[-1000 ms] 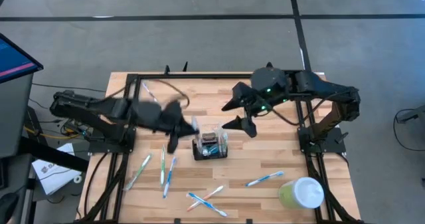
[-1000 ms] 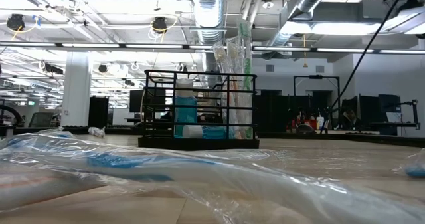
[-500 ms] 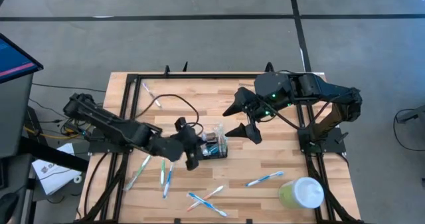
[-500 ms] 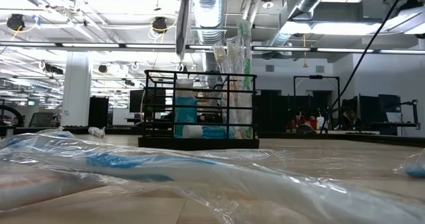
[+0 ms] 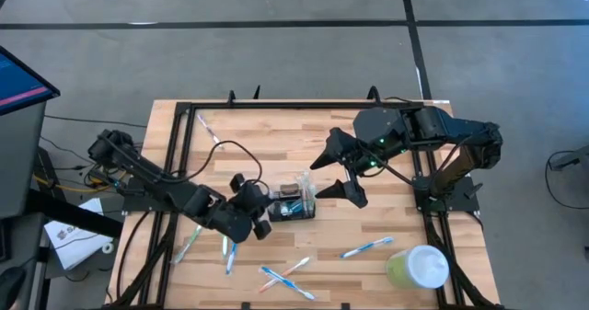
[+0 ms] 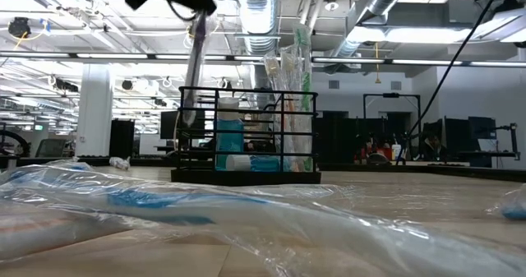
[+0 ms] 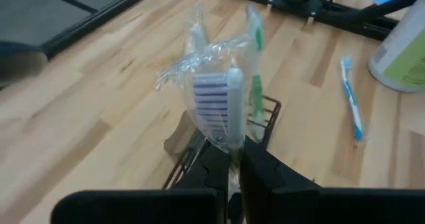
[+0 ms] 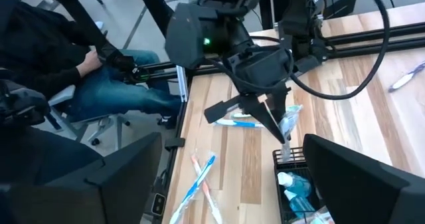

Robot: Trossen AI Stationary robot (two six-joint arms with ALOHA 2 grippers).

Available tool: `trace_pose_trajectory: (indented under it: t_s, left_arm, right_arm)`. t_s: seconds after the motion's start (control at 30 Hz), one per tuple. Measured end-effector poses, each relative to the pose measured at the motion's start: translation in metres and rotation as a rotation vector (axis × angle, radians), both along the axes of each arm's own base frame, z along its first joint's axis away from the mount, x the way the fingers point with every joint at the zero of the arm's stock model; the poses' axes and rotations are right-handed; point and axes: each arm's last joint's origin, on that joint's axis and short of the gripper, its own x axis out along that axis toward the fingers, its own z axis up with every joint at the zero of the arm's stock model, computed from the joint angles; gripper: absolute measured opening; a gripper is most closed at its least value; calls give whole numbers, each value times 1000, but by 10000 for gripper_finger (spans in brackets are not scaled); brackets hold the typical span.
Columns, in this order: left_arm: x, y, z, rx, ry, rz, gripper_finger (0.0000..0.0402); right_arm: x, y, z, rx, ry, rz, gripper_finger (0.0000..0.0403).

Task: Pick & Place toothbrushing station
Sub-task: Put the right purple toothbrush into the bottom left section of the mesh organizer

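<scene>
The wooden table (image 5: 276, 144) carried everything. The two arms were the biggest things on it. The right arm reached in from its own side, and the right gripper (image 5: 335, 173) hung over the boards just beside the toothbrushing station (image 5: 291, 202), its fingers spread wide with nothing between them. The left arm lay low across the table, and the left gripper (image 5: 260, 212) sat close against the station's near side, pressed together on a plastic-wrapped toothbrush (image 7: 222, 108) that stood upright over the holder, bristle end up.

The pale green cup (image 5: 418, 268) stood well apart, at the table's right front corner. The station itself, a small black wire box, rested near the middle of the table and already held a few wrapped items (in the low view a blue one and a taller green one showed through its bars). Loose toothbrushes (image 5: 281, 276) lay scattered along the front edge.

The risk, I judged, lay in the insertion. The crinkled wrapper bulged wider than the brush handle, so it could catch on the slotted top and bend or tilt the brush rather than let it slide in. The station looked light; a sideways push from the left gripper might shove or tip it. The spread right fingers hung near enough that the two arms could collide.
</scene>
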Motion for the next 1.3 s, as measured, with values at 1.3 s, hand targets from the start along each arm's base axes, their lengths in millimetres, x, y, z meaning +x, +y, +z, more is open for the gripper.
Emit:
trace_pose_trajectory:
  t_s: [1.3]
  left_arm:
    - [-13, 12, -61, -44, -37, -18, 67]
  right_arm:
    - [6, -4, -1, -40, -18, -80, 351]
